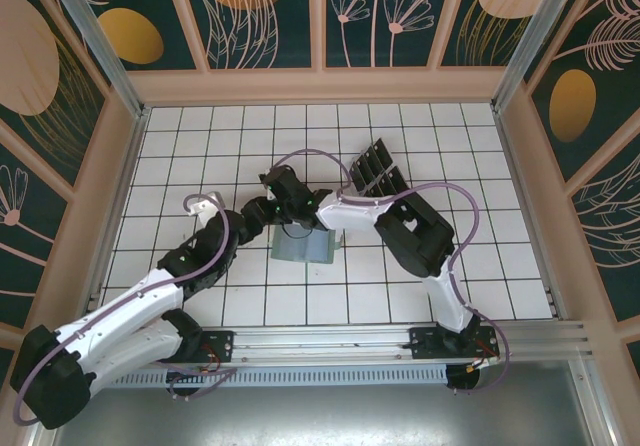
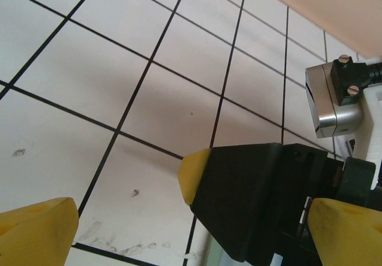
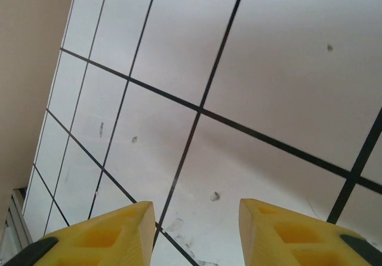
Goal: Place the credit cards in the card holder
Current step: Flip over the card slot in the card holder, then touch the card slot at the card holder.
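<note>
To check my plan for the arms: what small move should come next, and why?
Probably the right claw should swing toward the row of dark glossy rectangular cards. It and the left claw are both open and empty, close together by the flat sage-green rectangular case, so no card is in hand yet.

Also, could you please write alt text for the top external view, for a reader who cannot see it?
Two robot arms, the left arm and the right arm, reach inward and meet at the middle of a white tiled table, beside a sage-green card holder. A slotted tray holding dark cards stands farther back, to the right.
</note>
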You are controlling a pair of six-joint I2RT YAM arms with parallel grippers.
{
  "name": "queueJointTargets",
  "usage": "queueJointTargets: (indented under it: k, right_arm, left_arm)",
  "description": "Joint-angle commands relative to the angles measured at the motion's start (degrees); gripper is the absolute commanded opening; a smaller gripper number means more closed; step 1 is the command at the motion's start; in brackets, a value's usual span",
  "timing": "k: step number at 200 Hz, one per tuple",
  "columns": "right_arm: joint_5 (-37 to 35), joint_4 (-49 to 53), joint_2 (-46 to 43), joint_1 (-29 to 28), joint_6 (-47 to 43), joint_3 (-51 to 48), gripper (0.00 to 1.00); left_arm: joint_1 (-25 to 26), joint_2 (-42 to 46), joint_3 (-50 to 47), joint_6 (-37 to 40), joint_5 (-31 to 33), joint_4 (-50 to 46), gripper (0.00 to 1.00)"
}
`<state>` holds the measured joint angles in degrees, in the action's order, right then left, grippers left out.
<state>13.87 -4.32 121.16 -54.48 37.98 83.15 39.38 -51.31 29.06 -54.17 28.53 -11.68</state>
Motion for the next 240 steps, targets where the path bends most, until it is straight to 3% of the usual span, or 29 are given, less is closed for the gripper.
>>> queueJointTargets:
  k: [1,51,111,191,240]
  right_arm:
    - [0.81,-1.30,-4.11,0.76,-2.46,3.07,0.42]
    - [-3.92,-2.09,-19.26,3.91,-0.97,-15.56,0.42]
    - [-10.58,-0.10,-31.17,4.29,-0.93,-34.70,0.42]
    - [-14.48,4.12,-28.96,2.43,-3.15,-35.18,0.42]
    - [-14.44,5.01,-26.34,2.41,-5.57,-33.65,0.42]
  left_arm:
    - [0.81,-0.61,0.68,1.14,-2.78,-4.13,0.98]
    - [0.78,-6.12,3.30,3.61,-4.95,-2.75,0.99]
    - [0.74,-21.41,7.48,8.88,-6.30,0.06,0.99]
    - [0.77,-31.12,7.94,11.68,-5.28,1.99,0.98]
    - [0.75,-32.74,7.78,11.93,-4.81,2.78,0.99]
